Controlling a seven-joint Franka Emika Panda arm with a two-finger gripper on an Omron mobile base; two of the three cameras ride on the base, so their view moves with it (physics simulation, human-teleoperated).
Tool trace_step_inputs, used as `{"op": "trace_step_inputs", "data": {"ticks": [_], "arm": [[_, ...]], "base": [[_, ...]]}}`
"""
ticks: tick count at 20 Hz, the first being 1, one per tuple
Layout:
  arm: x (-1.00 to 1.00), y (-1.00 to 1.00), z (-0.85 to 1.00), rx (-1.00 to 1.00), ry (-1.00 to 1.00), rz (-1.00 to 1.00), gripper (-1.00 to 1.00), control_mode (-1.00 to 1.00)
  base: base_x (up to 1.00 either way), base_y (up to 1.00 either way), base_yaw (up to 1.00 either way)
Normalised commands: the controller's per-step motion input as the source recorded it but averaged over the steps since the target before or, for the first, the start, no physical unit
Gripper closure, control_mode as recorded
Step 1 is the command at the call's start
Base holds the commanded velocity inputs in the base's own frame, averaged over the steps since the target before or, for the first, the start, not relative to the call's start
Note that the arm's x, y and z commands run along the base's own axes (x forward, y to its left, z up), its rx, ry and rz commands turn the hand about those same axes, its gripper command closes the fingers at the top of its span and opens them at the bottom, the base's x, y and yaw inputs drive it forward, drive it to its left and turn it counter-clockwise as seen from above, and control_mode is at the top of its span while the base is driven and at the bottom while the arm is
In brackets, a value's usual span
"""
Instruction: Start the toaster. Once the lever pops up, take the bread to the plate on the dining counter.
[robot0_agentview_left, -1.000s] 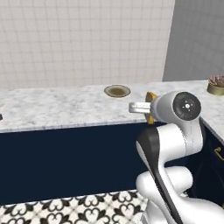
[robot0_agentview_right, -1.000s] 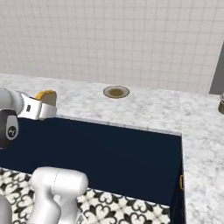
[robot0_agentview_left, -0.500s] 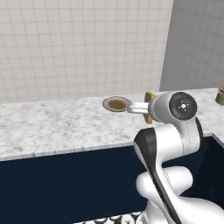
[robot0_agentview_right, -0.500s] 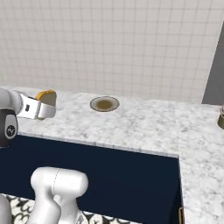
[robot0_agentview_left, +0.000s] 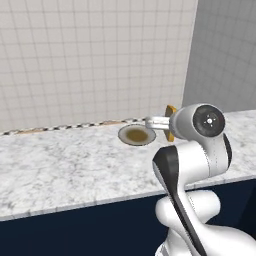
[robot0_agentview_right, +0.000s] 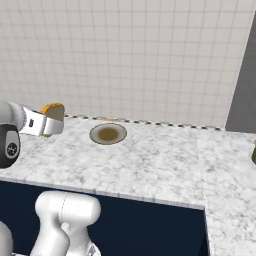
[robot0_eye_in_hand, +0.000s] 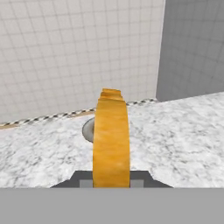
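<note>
White-grey marbled stone is spreading across all three views as the dining counter, a long surface sitting over a plain dark navy base, with a pale tiled wall rising behind it and a grey wall panel standing off to the right.

Nearest of all, the jaws are gripping the bread, a golden-tan slice with an orange-brown crust, pressed on its two flat faces so that it is standing edge-on and upright in the hand view. In the right base view the bread is poking out ahead of the jaws, hanging above the near part of the surface; in the left base view the bread is showing partly behind the white arm.

Just beyond the jaws and lower, the plate is lying flat on the surface near the tiled wall, round and greyish with a darker olive-brown centre. In the left base view the plate is sitting just beside the hand, apart from the bread.
</note>
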Motion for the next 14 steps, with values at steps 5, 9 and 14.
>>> {"op": "trace_step_inputs", "data": {"ticks": [5, 9, 14], "arm": [[0.00, 0.00, 0.00, 0.00, 0.00, 0.00, 1.00, 1.00], [0.00, 0.00, 0.00, 0.00, 0.00, 0.00, 1.00, 1.00], [0.18, -0.10, 0.00, 0.15, 0.01, 0.02, 1.00, -1.00]], "base": [[0.07, 0.00, 0.00], [0.00, 0.00, -0.03], [0.04, 0.00, 0.00]]}}
